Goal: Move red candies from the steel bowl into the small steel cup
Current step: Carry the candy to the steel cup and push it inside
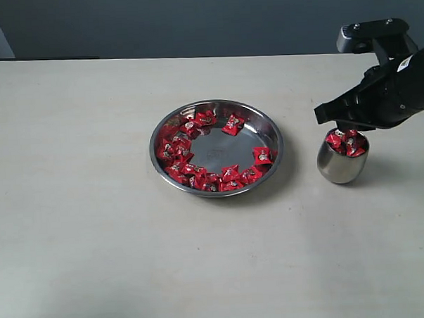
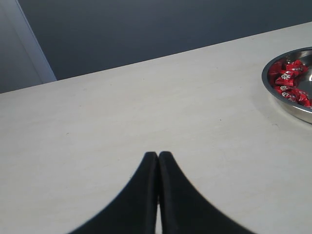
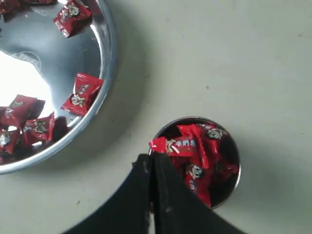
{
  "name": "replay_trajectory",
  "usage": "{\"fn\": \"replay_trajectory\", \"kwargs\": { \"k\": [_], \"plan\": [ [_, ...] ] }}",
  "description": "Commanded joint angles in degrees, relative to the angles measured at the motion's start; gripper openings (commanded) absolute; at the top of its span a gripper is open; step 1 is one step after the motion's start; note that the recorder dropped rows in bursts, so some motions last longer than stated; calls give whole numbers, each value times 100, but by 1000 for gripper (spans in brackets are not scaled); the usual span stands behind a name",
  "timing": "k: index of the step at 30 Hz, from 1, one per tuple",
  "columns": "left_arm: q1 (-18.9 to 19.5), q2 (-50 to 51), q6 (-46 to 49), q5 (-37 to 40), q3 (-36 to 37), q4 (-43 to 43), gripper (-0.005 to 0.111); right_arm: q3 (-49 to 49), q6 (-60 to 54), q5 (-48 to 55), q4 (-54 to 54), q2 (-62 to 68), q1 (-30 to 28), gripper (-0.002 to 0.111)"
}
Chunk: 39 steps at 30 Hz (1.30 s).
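**Cup's heaped, both claws pinched shut**

Checking in from the remote desk, going left to right.

My left claw (image 2: 158, 156) is way out on the left, off the overview cam completely. On its own wrist cam the two black fingers are pressed flat together with nothing between them, over bare table (image 2: 97, 122). A bit of the bowl (image 2: 285, 103) just shows at the side of that cam.

The bowl (image 1: 271, 134) sits flat in the middle of the table, wide and shallow. The candies (image 1: 178, 150) in it hug the rim. They're thickest along the left side and the near edge, with a couple at the far side and one alone on the right. The centre is bare shiny steel.

Right of the bowl, close but not touching, is the cup (image 1: 342, 167). It's upright, with red candies piled to its brim. The top candy (image 3: 174, 145) lies across the pile with one end poking over the rim on the bowl side.

The right claw (image 3: 149, 160) hangs right over the cup, fingers closed tight against each other, tips at the rim on the bowl side. The top candy's end is right at those tips. I honestly can't tell whether they have a corner of wrapper nipped or just touch it.
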Motion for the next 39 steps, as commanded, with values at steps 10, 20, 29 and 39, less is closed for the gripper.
{"fn": "replay_trajectory", "kwargs": {
  "k": [10,20,29,39],
  "plan": [
    [-2,-25,-31,-39,-6,18,0,33,12,-563,-325,662,-37,-1],
    [-2,-25,-31,-39,-6,18,0,33,829,-347,-1036,685,-168,-1],
    [-2,-25,-31,-39,-6,18,0,33,829,-345,-851,685,-232,-1],
    [-2,-25,-31,-39,-6,18,0,33,680,-130,-798,685,-232,23]
  ]
}}
